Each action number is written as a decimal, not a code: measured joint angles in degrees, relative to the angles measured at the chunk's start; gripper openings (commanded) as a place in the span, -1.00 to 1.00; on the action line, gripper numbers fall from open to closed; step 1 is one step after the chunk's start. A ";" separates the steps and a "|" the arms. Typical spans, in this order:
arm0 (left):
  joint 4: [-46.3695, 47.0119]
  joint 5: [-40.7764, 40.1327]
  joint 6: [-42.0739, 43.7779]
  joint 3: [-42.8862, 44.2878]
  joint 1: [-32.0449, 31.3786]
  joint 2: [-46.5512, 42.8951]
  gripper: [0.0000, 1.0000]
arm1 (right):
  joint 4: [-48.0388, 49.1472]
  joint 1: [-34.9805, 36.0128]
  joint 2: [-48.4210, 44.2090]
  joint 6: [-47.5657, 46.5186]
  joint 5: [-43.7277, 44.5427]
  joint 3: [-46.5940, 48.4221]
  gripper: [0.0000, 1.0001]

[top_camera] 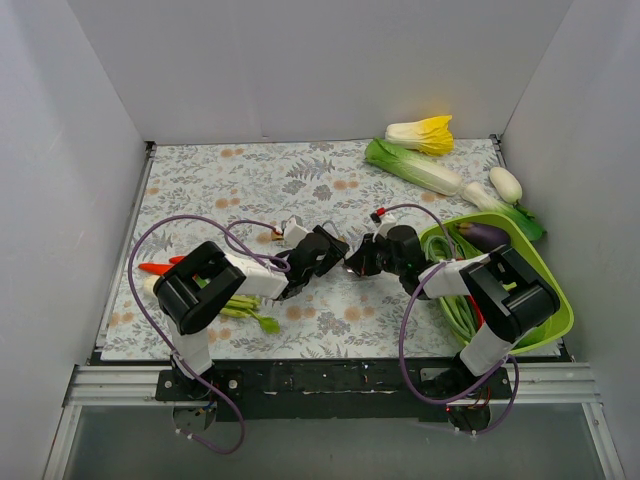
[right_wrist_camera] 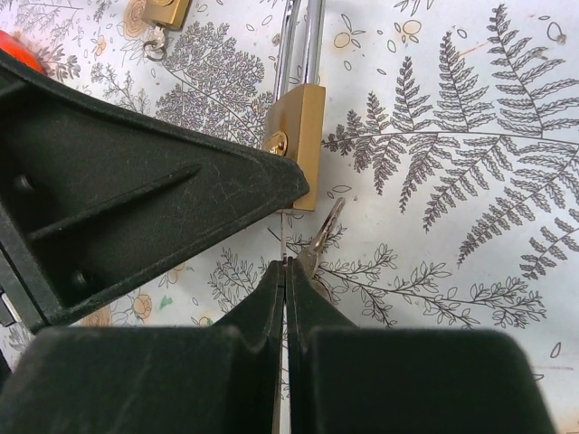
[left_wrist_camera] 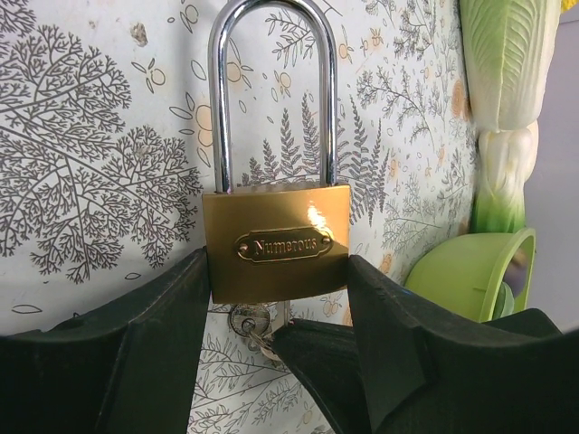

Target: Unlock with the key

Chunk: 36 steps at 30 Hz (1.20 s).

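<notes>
The brass padlock [left_wrist_camera: 276, 244] with a silver shackle is clamped by its sides between my left gripper's [left_wrist_camera: 276, 271] fingers, low over the patterned mat. Both shackle legs sit in the body. My right gripper [right_wrist_camera: 285, 271] is shut on the key [right_wrist_camera: 284, 237], whose thin blade runs up into the padlock's [right_wrist_camera: 298, 136] underside. A second key [right_wrist_camera: 324, 231] hangs off the ring beside it. The keyway and key ring [left_wrist_camera: 253, 327] show under the padlock in the left wrist view. In the top view the left gripper [top_camera: 325, 250] and right gripper [top_camera: 362, 258] meet at mid-table.
A smaller brass padlock [right_wrist_camera: 167, 9] lies on the mat beyond. A green bowl [top_camera: 540, 270] holding an eggplant [top_camera: 485, 235] stands at the right. Toy vegetables lie at the back right [top_camera: 415, 165] and by the left arm [top_camera: 245, 310]. Walls enclose three sides.
</notes>
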 measured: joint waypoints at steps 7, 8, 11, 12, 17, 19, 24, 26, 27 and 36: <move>-1.07 -0.83 0.83 0.02 -0.63 -0.39 -1.00 | -0.48 0.00 0.00 -1.44 -0.20 0.22 -0.97; -1.31 -0.79 1.03 0.02 -0.74 -0.52 -1.00 | -0.48 0.00 0.00 -1.60 -0.17 0.22 -0.97; -2.93 -0.20 0.63 -0.13 -2.23 -1.31 -1.00 | -0.13 -0.15 -0.09 -2.49 1.88 0.42 -0.97; -2.91 0.13 0.31 -0.13 -2.69 -1.81 -1.00 | -0.76 -0.35 -0.11 -2.78 2.91 0.39 -0.97; -1.42 4.50 0.48 0.90 -6.38 -4.20 -1.00 | 0.50 -1.22 -0.04 -3.85 5.84 0.72 -0.97; -1.03 4.98 0.48 0.90 -6.62 -4.76 -1.00 | 1.27 -1.40 -0.04 -3.91 6.34 0.72 -0.97; -1.16 5.14 0.81 0.94 -6.62 -5.20 -0.89 | 2.82 -1.46 0.00 -3.96 6.84 0.26 -0.97; -2.69 5.18 1.70 1.46 -6.64 -5.70 -0.58 | 3.65 -1.36 0.00 -3.76 6.80 -0.07 -0.97; -3.82 4.96 2.56 1.73 -6.67 -6.16 -0.35 | 4.63 -1.31 0.00 -3.56 6.67 -0.42 -0.97; -13.90 7.43 5.79 1.51 -5.92 -9.90 0.67 | 12.94 -1.20 -1.01 -1.64 6.19 -1.81 -0.97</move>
